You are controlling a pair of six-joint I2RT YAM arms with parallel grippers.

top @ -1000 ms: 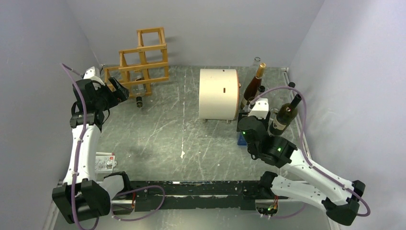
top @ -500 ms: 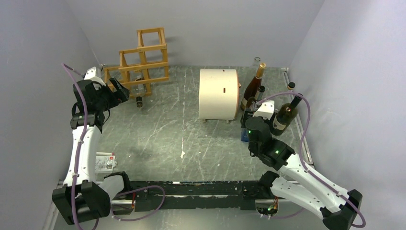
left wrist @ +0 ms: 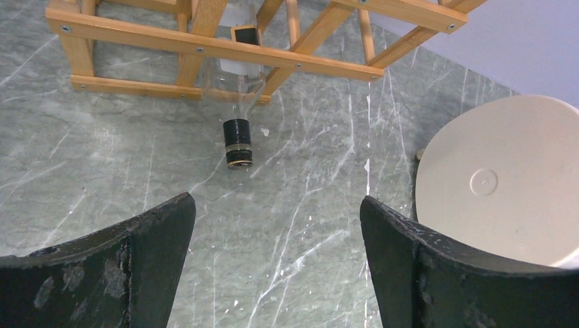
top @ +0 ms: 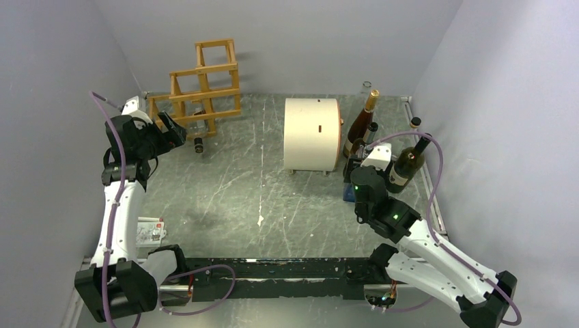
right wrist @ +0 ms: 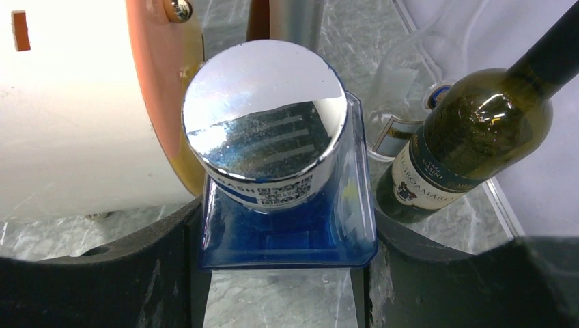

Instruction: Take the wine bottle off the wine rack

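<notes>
In the last second the right arm has shifted only slightly, and the left arm has hardly moved. There is one wine rack (left wrist: 205,44), one cream drum (top: 311,134) and several bottles. One bottle lies in the rack's bottom cell with its neck poking out, and bars hide part of its body. The left gripper (left wrist: 274,205) hangs near the rack, spread wide and holding nothing. The right gripper (right wrist: 283,239) has a finger on each side of a blue bottle (right wrist: 287,225), and they squeeze it. The bottles behind crowd together, so they are hard to count.

We look into a robot lab's test cell: plain grey walls (top: 287,41) box in the table (top: 273,198), with cabled left arm (top: 123,205) and right arm (top: 437,249) bolted to a rail (top: 293,263).
</notes>
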